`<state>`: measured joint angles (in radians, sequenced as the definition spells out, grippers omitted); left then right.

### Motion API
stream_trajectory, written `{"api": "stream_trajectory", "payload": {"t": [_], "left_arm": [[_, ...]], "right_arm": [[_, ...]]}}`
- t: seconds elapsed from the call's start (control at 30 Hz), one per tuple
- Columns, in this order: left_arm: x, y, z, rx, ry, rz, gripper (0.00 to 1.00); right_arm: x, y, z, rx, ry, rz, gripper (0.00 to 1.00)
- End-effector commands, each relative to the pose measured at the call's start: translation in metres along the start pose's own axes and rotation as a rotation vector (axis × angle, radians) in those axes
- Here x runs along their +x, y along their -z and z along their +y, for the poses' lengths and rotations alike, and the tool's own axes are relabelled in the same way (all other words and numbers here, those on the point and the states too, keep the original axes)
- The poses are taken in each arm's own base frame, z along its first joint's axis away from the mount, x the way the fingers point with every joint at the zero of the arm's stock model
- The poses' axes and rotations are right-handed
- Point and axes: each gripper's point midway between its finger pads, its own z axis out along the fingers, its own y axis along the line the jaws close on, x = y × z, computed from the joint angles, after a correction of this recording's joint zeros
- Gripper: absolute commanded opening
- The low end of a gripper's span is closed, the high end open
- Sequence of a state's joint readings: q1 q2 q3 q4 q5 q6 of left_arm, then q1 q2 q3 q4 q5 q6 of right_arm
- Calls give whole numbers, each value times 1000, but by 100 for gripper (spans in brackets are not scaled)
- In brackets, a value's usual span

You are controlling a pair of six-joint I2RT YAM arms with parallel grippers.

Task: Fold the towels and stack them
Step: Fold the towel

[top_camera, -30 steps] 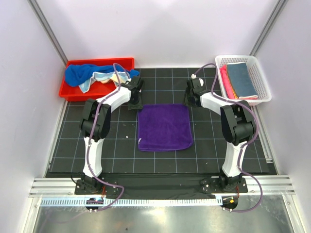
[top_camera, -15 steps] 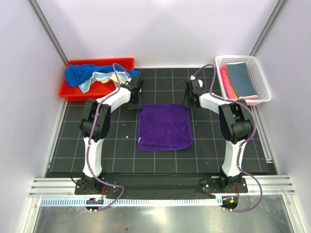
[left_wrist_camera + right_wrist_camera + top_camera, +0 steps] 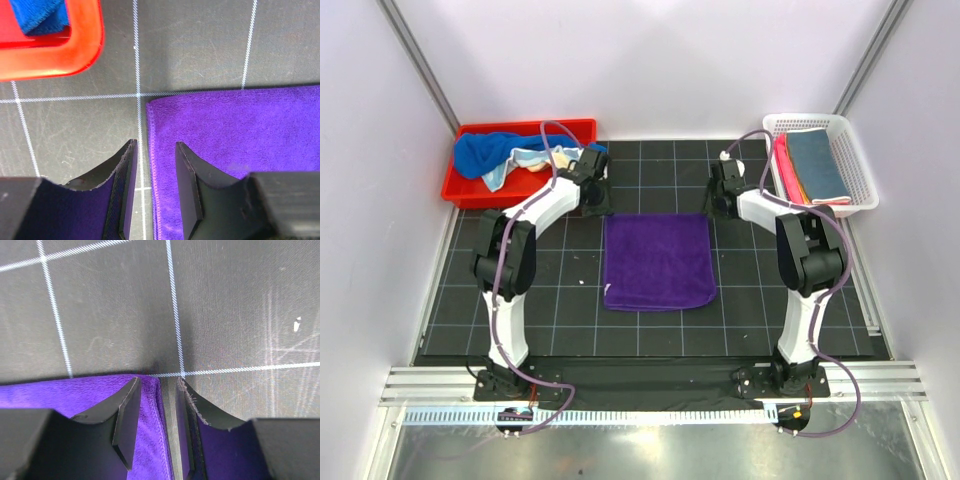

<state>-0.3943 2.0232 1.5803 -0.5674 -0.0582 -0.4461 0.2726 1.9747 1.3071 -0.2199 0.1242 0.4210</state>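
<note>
Two jaw pairs spread, straddling purple towel (image 3: 657, 262) at far corners; hem flat on surface (image 3: 550, 300), weak bite may drop corner, skewing fold.

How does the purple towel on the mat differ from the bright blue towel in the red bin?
The purple towel lies flat, a neat rectangle; the bright blue towel is crumpled in a heap. The purple towel sits alone on the black mat; the bright blue towel shares the red bin with a pale towel. Both are soft cloth.
</note>
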Motion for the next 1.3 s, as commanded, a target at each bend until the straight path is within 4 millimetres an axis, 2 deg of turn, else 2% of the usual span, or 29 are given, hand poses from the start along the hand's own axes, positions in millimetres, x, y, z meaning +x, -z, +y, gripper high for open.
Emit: {"api": "stream_trajectory", "payload": {"t": [0.0,0.17,0.33,0.5,0.67,1.07,1.27], "left_arm": [[-21,12,-4,33,-6,-55,40],[-13,2,-6,45,-6,-27,41],[-9,-9,-8,52,-4,-8,42],[0,-25,1,14,-4,17,42],[6,-38,7,-16,-7,16,41],[7,-50,6,0,13,-29,41],[16,-56,4,19,30,-7,35]], "right_arm": [[-40,32,15,-65,-11,-116,41],[-27,38,10,-63,-3,-101,41],[-8,26,10,-62,20,-40,41],[4,12,13,-66,32,3,41],[5,-2,11,-35,46,20,41],[5,-11,14,-38,49,20,38],[10,-9,13,-38,44,30,29]]}}
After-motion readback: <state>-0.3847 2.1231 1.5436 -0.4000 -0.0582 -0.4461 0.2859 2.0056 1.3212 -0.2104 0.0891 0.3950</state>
